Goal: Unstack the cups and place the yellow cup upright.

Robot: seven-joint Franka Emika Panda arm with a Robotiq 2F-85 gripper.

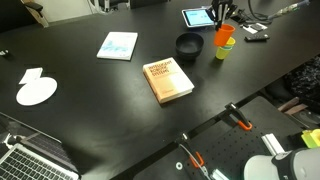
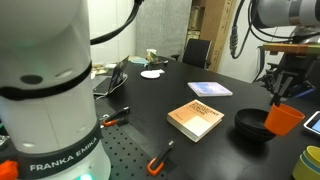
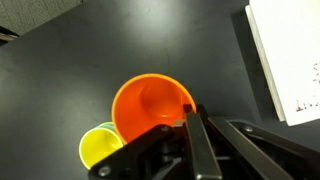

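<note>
Nearest in an exterior view, an orange-handled clamp lies on the perforated plate just off the near edge of the dark worktop. An open laptop sits at the near corner. About mid-worktop a brown book lies flat, and a pale blue booklet lies beyond it toward the far edge. Past the book stands a black bowl. Just beside the bowl, toward the far corner, the yellow cup stands on the worktop, and the wrist view shows its mouth facing up. The orange cup hangs above the worktop, apart from the yellow one. The fingers are closed tight on its rim, pinching the wall between them. A tablet lies at the far edge.
</note>
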